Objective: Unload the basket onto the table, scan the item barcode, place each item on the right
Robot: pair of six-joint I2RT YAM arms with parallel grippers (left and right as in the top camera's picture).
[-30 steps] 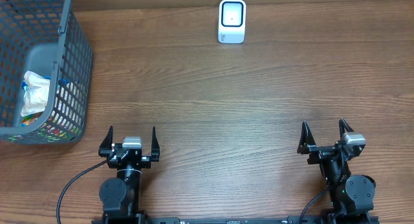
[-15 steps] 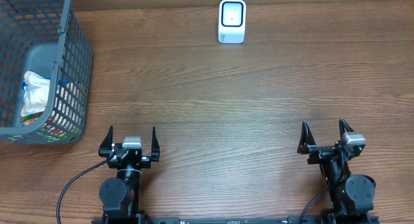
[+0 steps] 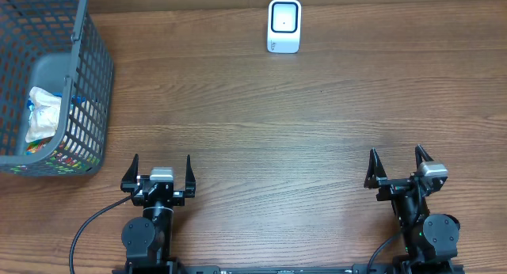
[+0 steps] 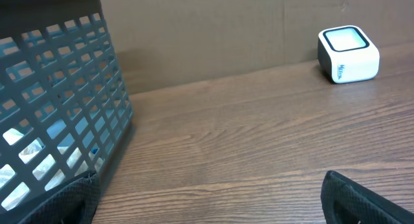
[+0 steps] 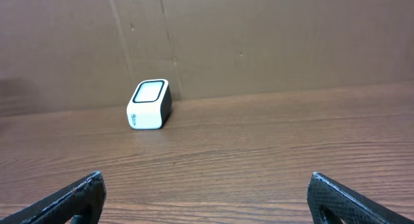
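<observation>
1. Grey mesh basket [image 3: 95,76] at the left edge holds the white packet [image 3: 43,116]; its tall walls could snag a reaching arm.
2. Left gripper [image 3: 162,165] and right gripper [image 3: 396,155] sit at the bottom edge, jaws apart, empty.
3. Barcode scanner [image 3: 284,25] stands top centre, well apart; a crumpled barcode may misread.

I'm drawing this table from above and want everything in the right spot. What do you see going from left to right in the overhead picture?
Gray mesh basket → left gripper, open → white barcode scanner at the far edge → right gripper, open.
</observation>
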